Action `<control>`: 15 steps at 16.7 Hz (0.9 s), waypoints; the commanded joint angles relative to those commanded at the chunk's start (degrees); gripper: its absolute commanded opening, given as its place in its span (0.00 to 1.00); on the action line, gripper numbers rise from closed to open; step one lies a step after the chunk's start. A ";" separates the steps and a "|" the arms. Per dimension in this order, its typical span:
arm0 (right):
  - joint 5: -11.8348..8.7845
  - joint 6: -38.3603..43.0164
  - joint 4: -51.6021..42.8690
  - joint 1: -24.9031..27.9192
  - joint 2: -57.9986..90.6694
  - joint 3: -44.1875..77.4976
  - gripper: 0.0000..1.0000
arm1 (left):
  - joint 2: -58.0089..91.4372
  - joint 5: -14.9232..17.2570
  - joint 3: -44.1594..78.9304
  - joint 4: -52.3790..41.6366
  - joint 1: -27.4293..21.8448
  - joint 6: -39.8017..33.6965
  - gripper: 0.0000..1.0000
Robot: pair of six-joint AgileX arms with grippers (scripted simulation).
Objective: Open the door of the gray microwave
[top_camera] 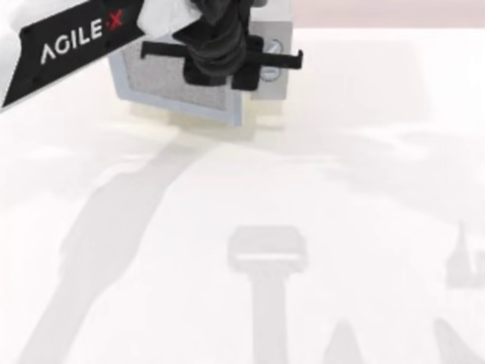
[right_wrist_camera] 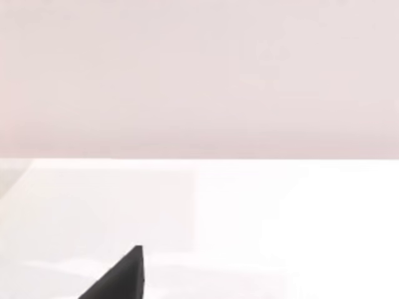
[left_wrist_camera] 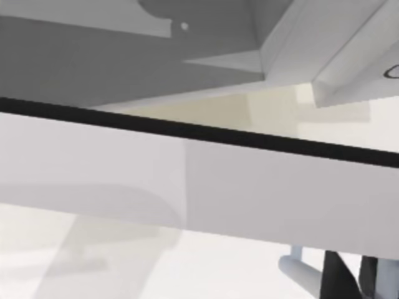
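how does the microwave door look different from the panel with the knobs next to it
In the top view, the door has a speckled darker mesh window, while the knob panel is plain light gray. The door is the wider part and its right edge stands out toward the front past the knob panel, so it looks slightly ajar. The left arm's tool hangs over both. Both share the microwave's light-gray color.

The gray microwave (top_camera: 198, 83) stands at the table's (top_camera: 242, 250) far edge, left of centre, the left arm (top_camera: 83, 34) above it
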 joint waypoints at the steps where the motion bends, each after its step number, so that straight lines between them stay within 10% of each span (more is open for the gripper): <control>1: 0.00 0.00 0.00 0.00 0.00 0.00 1.00 | 0.00 0.00 0.00 0.00 0.00 0.00 0.00; 15: 0.00 0.00 0.00 0.00 0.00 0.00 1.00 | -0.53 0.70 -1.00 0.51 -0.23 0.60 0.00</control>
